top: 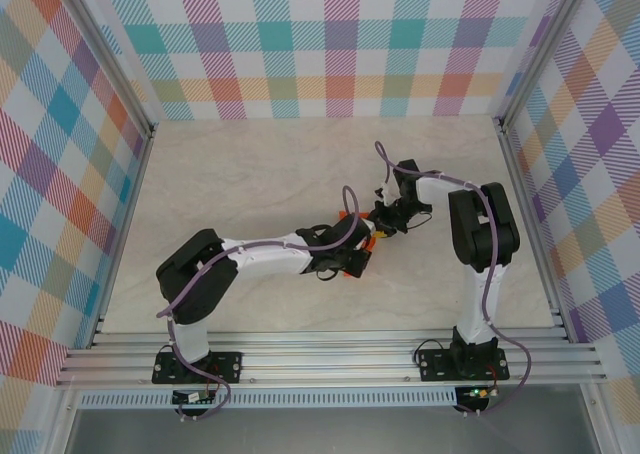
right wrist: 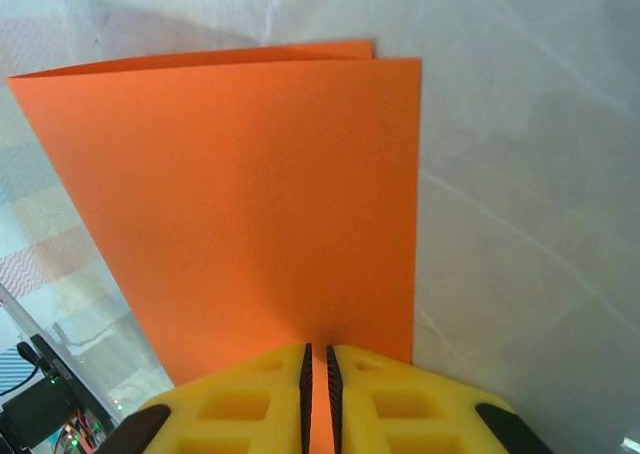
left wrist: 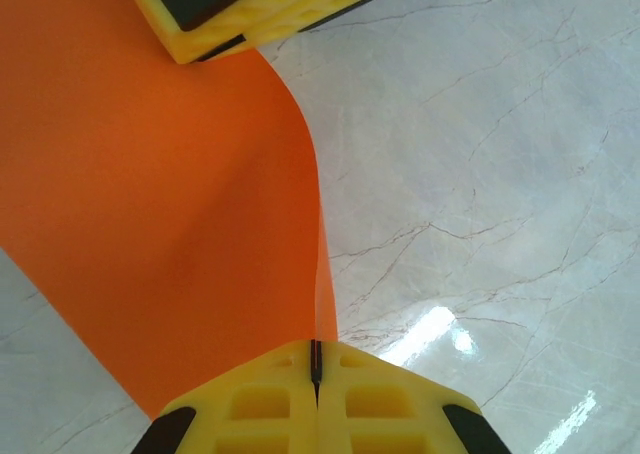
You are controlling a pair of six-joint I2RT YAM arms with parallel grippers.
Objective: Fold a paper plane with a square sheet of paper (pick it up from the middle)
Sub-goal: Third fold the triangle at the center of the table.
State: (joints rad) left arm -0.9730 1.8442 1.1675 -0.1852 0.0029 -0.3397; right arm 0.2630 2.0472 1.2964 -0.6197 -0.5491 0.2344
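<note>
The square sheet of paper (right wrist: 250,194) is bright orange and folded over on itself, its two layers showing along the far edge. It hangs above the pale marble table (left wrist: 480,174). My left gripper (left wrist: 316,359) is shut on the sheet's (left wrist: 150,204) lower edge near a corner. My right gripper (right wrist: 318,359) has its yellow jaws pressed on the doubled paper, with orange between the pads. A yellow finger of the right gripper (left wrist: 270,9) shows at the top of the left wrist view. From above, both grippers (top: 372,232) meet mid-table around slivers of orange (top: 346,217). The paper plane is not finished yet.
Checked cloth walls (top: 330,44) and aluminium rails (top: 525,204) enclose the marble table (top: 250,174). The arm bases (top: 196,366) are bolted to the near rail. Bare tabletop lies left, right and behind the grippers.
</note>
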